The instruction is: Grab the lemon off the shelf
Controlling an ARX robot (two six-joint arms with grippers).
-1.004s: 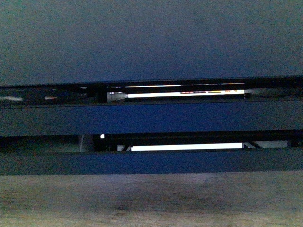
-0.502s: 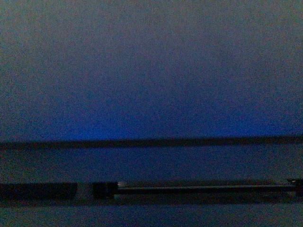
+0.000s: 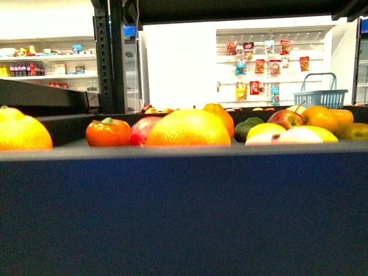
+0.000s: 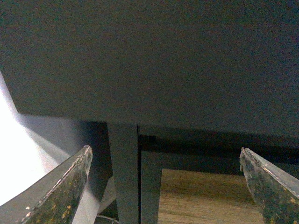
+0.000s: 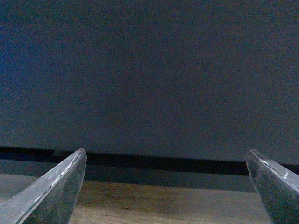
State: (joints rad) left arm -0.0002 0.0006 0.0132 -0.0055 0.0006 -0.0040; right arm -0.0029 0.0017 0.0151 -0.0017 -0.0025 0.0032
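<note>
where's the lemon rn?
Front view, right side of the shelf tray: the lemon looks to be the pale-yellow oval at the front lip, just in front of a red apple and an orange. Neither wrist view shows it.

Bright white wall (image 3: 178, 63) — shelves (image 3: 52, 57) of bottles left, snack packets (image 3: 260, 66) hanging.

Fruit lies in the tray of the shelf (image 3: 184, 218), behind its front wall. A citrus fruit (image 3: 20, 133) sits at the tray's left edge. To its right come a persimmon (image 3: 108, 132), an apple (image 3: 142, 131) and, mid-tray, a grapefruit (image 3: 188, 129) with an orange (image 3: 223, 115) behind it. A heap of fruit (image 3: 310, 123) fills the right end. An upright (image 3: 110, 57) rises behind the persimmon, and a basket (image 3: 321, 98) stands beyond the heap.
</note>
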